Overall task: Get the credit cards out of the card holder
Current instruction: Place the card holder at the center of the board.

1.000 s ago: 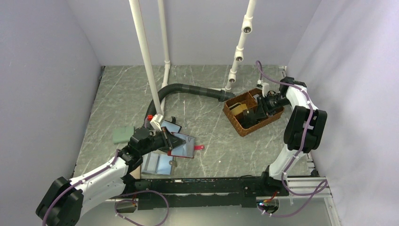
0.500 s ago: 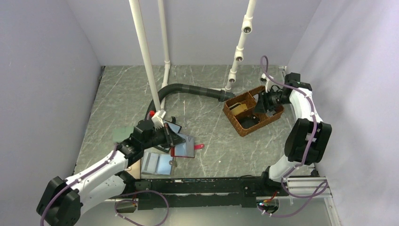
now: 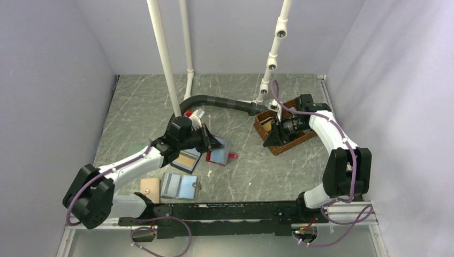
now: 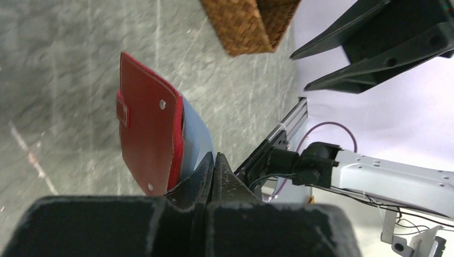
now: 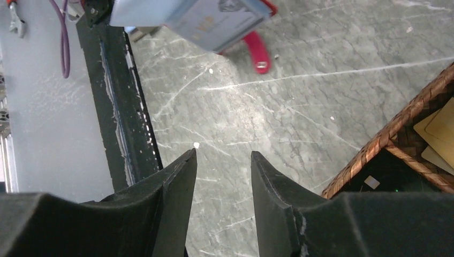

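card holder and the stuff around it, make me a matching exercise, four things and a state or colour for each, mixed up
Things:
1. card holder
2. right pincer
3. basket
4. grey-blue wallet

States:
a. open, nothing in it
b. lying flat, apart from both arms
c. gripped by the left pincer
d. brown and woven

Pairs: 1-c, 2-a, 3-d, 4-b
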